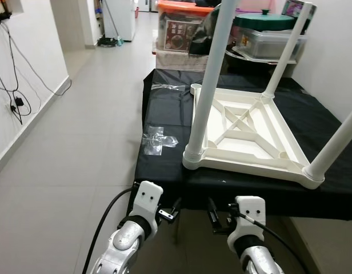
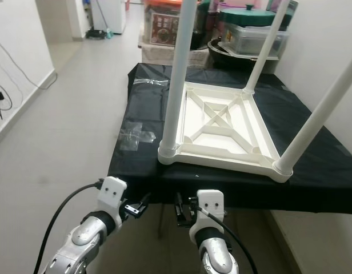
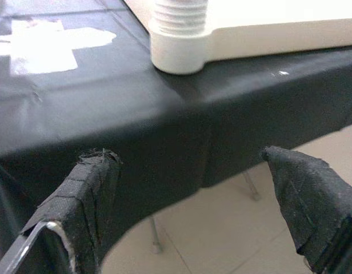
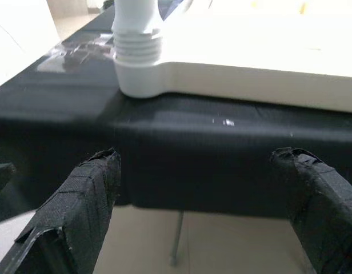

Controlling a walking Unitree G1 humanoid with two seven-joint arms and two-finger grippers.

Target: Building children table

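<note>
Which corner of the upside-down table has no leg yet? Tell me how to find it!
On the black-covered table lies the white children's table upside down. Three corners hold tall white legs. The empty socket is at the far left corner, a short open cup beside the clear plastic wrap.

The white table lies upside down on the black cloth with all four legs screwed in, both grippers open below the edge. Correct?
Not quite: the table has three legs fitted; the far-left socket is empty, as the left eye view shows. Left gripper and right gripper are open.
</note>
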